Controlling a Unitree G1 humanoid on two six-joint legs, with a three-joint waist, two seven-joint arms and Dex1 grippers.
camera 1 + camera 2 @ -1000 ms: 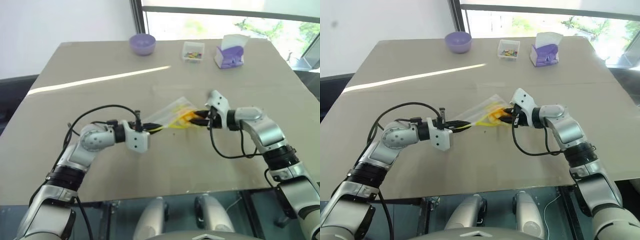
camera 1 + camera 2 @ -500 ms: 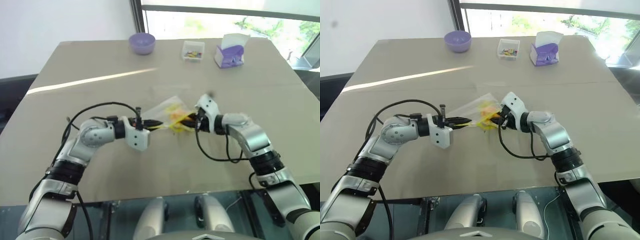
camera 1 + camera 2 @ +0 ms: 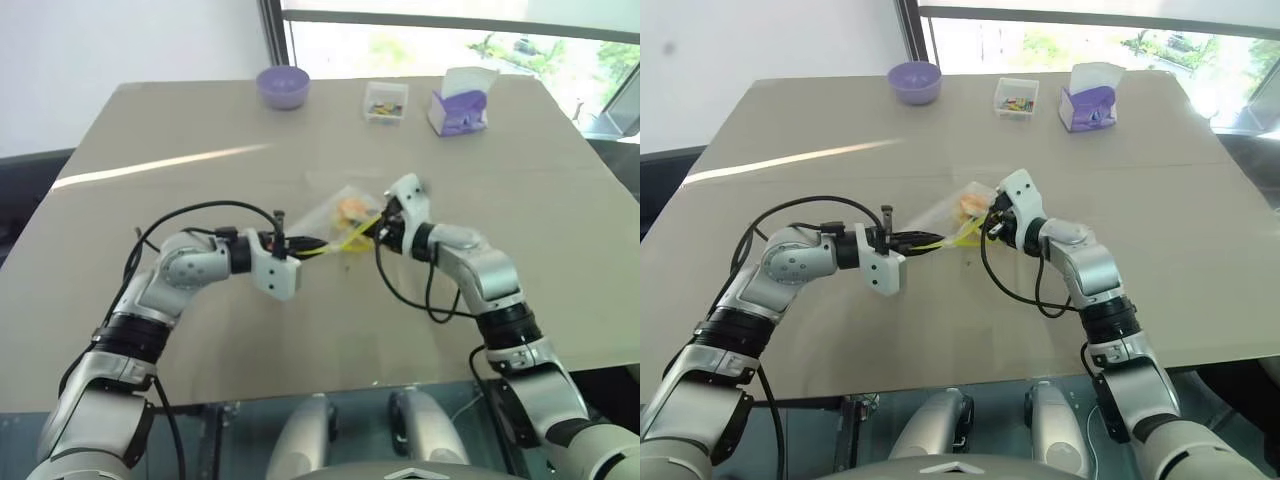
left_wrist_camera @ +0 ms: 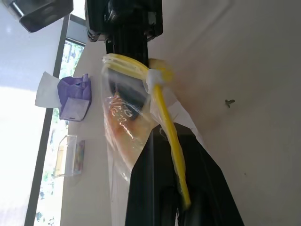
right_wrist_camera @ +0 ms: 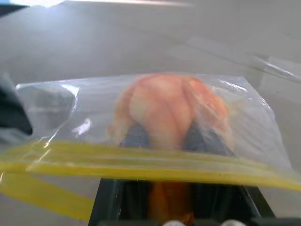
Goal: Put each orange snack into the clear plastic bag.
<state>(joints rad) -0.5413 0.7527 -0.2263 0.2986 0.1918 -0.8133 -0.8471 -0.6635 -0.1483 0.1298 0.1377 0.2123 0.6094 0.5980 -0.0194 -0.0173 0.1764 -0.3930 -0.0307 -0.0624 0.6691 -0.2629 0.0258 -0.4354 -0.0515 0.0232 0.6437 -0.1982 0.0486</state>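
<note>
The left gripper [image 3: 300, 247] is clenched on the yellow seal strip [image 3: 345, 243] of the clear plastic bag [image 3: 345, 212], holding the bag's mouth up off the table [image 3: 200, 120]. The right gripper [image 3: 378, 228] reaches in through that mouth with its fingers [image 5: 207, 136] grasping the orange snack [image 5: 164, 110], so the snack sits inside the bag, behind the seal strip, while the bag hangs between the two grippers.

The main risk, as I judge it, lies in the withdrawal. If the right fingers pull back before letting go fully, the snack comes out with them. The film lies draped close over those fingers, so it may snag and drag the bag along, tugging the strip out of the left gripper's narrow pinch. With the mouth facing the right gripper and tilted, a freed snack could also roll back toward the strip and drop onto the table just beside the bag.
</note>
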